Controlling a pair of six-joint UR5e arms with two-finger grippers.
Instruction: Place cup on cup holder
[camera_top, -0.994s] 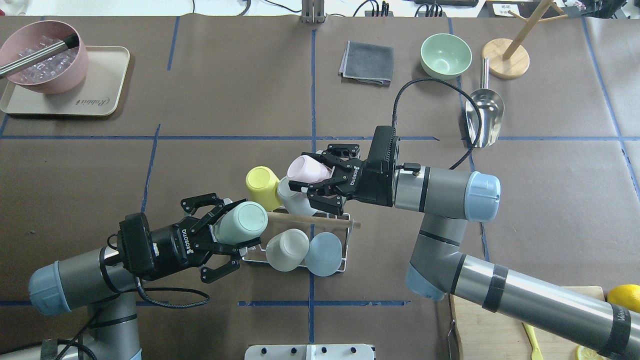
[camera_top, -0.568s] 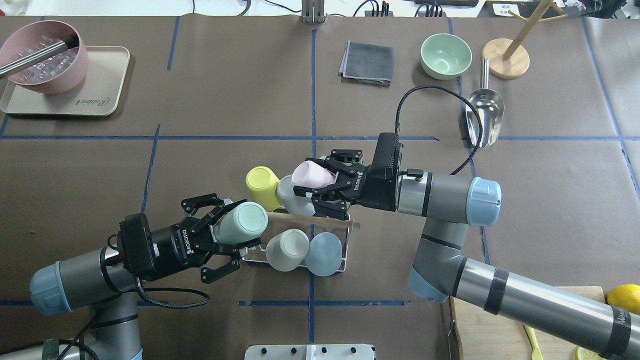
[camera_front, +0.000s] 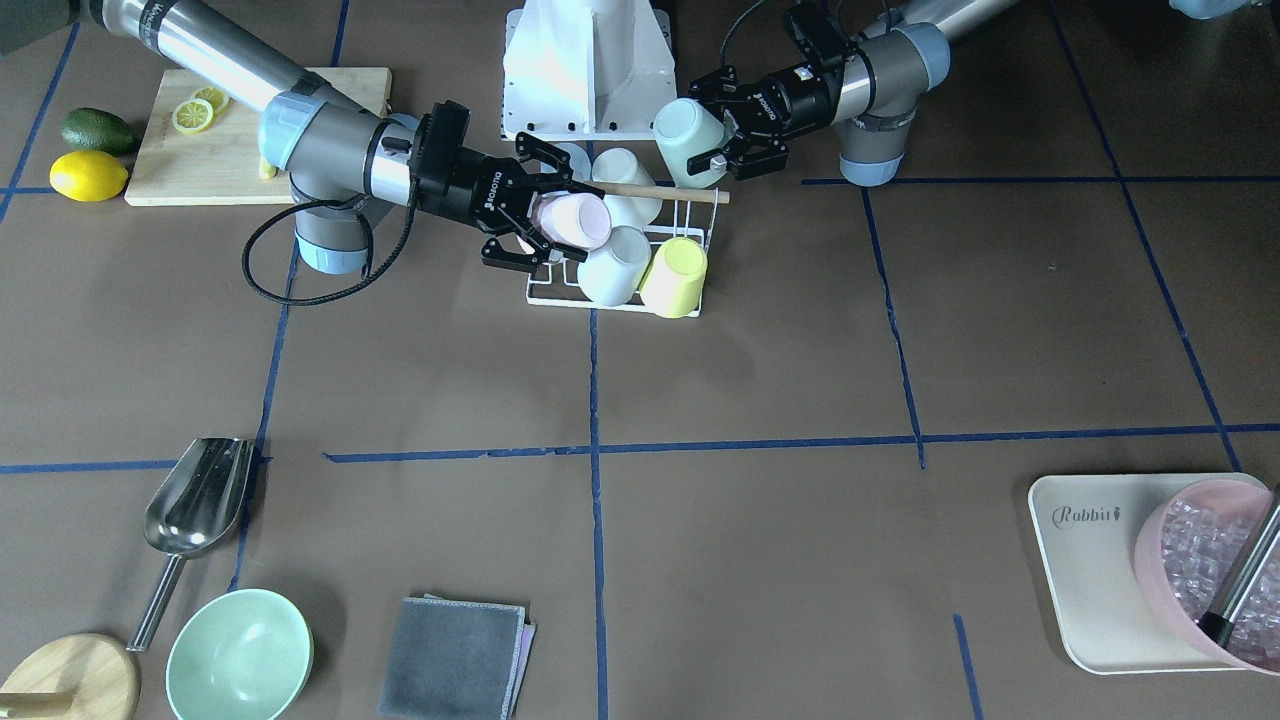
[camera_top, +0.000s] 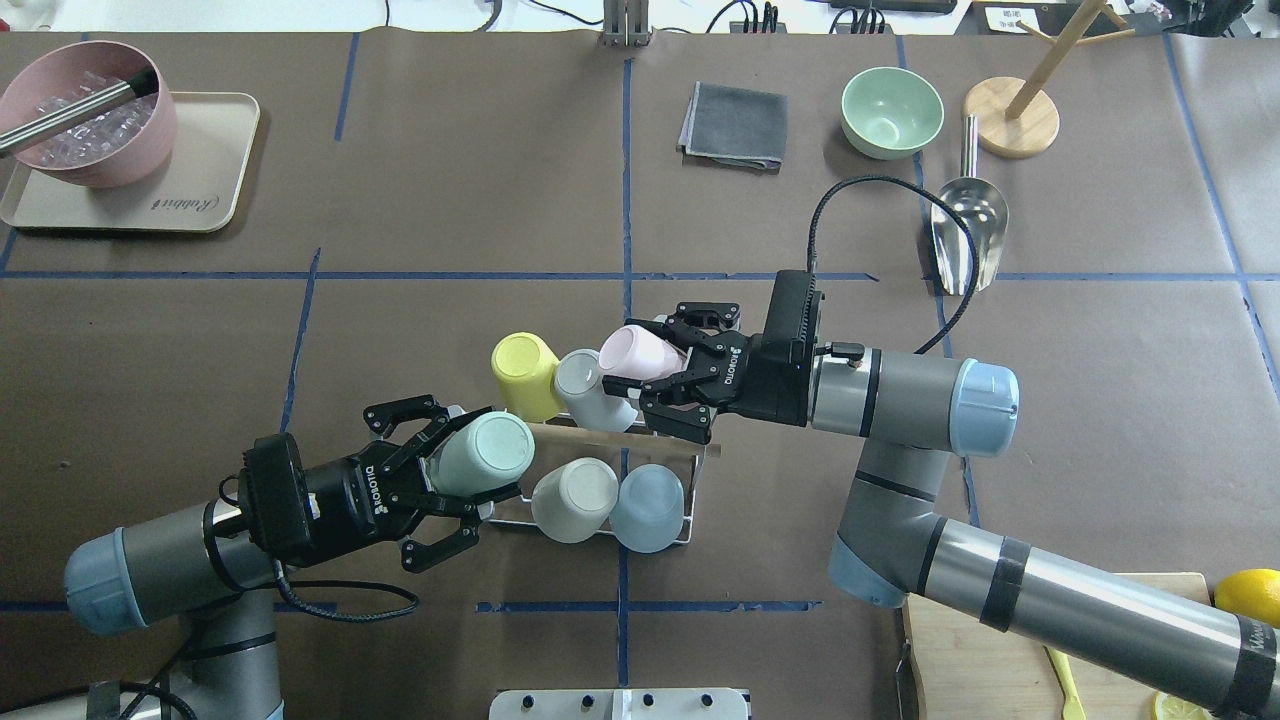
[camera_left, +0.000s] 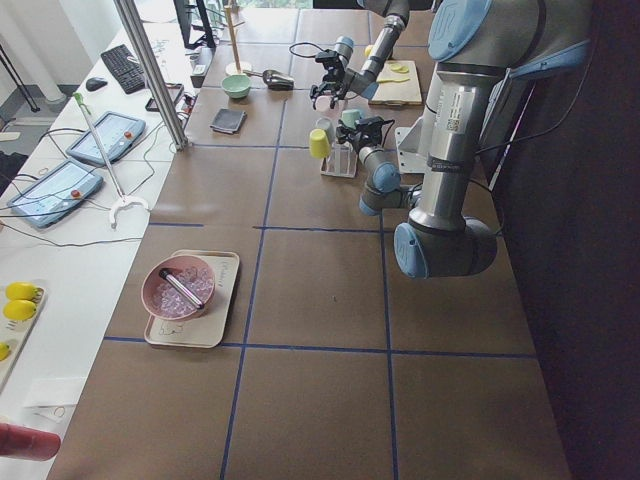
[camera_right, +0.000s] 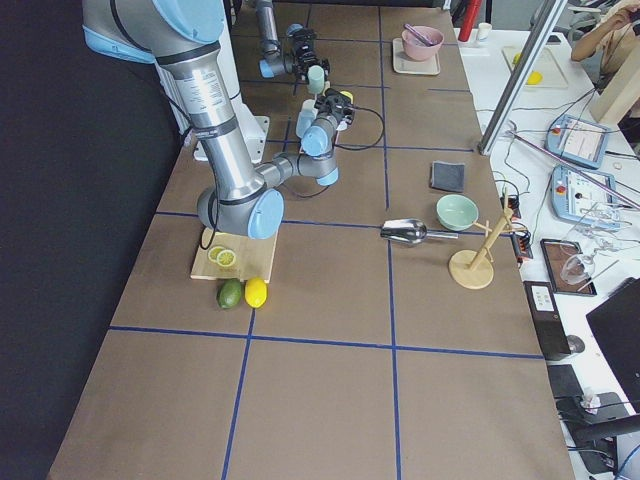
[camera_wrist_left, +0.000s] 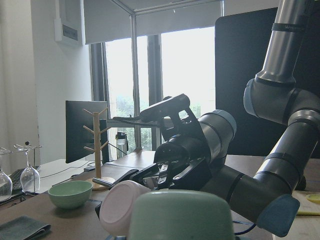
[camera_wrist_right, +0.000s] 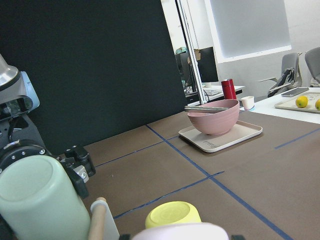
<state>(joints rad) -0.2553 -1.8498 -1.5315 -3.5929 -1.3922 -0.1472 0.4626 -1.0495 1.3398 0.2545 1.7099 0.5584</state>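
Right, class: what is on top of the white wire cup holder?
Upturned on the cup holder: yellow cup, pale grey cup, beige cup, blue cup; their prongs are covered. The right gripper holds the pink cup, the left gripper the green cup.

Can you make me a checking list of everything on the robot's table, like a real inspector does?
Surface: brown table with blue tape lines.
Job's things: cup holder holds a yellow cup, grey cup, beige cup and blue cup; the pink cup and green cup are at its ends.
Clutter: pink bowl of ice on a tray, grey cloth, green bowl, metal scoop, wooden stand, cutting board, lemon, avocado.
Claws: right claw shut on pink cup; left claw shut on green cup.
Cables: right cable and left cable loop off the wrists.
Surroundings: side bench with tablets.
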